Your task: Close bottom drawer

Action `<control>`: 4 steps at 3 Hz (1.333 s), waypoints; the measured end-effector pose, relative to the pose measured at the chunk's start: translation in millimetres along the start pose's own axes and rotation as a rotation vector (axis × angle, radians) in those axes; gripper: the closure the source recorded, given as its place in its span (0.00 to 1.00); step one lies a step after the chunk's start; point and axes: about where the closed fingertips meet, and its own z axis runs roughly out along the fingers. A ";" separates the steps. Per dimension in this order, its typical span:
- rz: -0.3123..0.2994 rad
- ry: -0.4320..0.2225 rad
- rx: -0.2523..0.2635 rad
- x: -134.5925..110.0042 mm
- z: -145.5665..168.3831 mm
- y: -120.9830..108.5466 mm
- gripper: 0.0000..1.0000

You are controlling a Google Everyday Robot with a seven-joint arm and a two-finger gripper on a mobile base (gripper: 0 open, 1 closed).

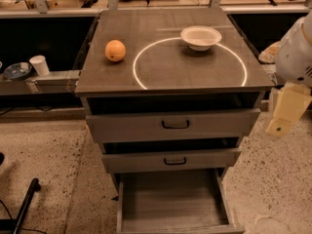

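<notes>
The bottom drawer is the narrowest of three grey wood-look drawers. It is pulled far out and its plain box is bare inside. Its front panel lies at the lower frame edge and its handle is out of view. The middle drawer and top drawer above it stand slightly out, each with a dark pull handle. My gripper hangs on the white arm at the right edge, beside the cabinet's right side at top-drawer height, apart from all drawers.
An orange and a white bowl sit on the cabinet top, which has a bright ring on it. A low shelf at left holds a white cup and a dish. A dark rod lies on the speckled floor at lower left.
</notes>
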 end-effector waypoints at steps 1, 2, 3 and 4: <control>0.036 -0.059 -0.079 28.0 101.5 37.2 0.00; 0.094 -0.093 -0.171 58.1 185.0 88.4 0.00; 0.104 -0.068 -0.235 70.5 209.4 121.1 0.00; 0.103 -0.123 -0.213 64.3 209.9 118.3 0.00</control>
